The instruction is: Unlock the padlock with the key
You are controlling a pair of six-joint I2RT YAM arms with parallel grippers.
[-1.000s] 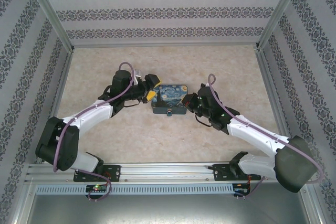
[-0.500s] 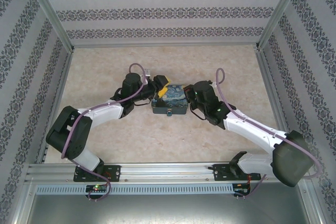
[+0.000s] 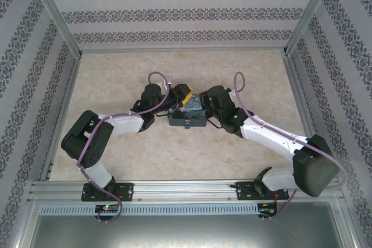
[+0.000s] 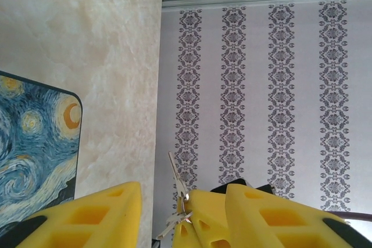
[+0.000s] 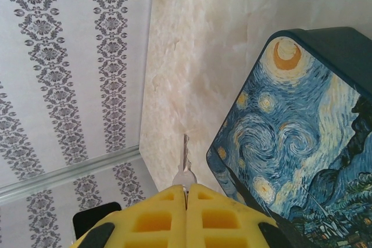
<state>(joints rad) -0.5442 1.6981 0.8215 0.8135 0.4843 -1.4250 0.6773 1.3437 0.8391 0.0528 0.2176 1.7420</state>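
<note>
Gripping the key (image 5: 185, 158) by its bow, the right gripper (image 5: 186, 189) has its yellow fingers pressed flat together with no gap between them. The slim blade stands out straight beyond the fingertips. In the right wrist view the blade lies just beside the painted box (image 5: 290, 143), well below the corner that bears the crescent moon. It sits over bare table (image 5: 192, 39) and shows clear of the box's edge.

The left gripper (image 4: 183, 201) is open, with its yellow fingers (image 4: 87, 216) partly spread and nothing between them. In the left wrist view the moon corner of the box sits at the left, beside one finger. A silvery key on a small ring shows in the gap between the fingers, with a further yellow finger just beside it. Whether that finger belongs to the right gripper cannot be told from this view.

From the top external view, both grippers meet over the far half of the box, the left one at its far-left part and the right one coming in from its right side.

The padlock (image 3: 188, 125) appears there as a tiny blue spot at the middle of the box's near face. That places it on the opposite side of the box from the held key and apart from both grippers. It is too small to tell how its shackle stands.
</note>
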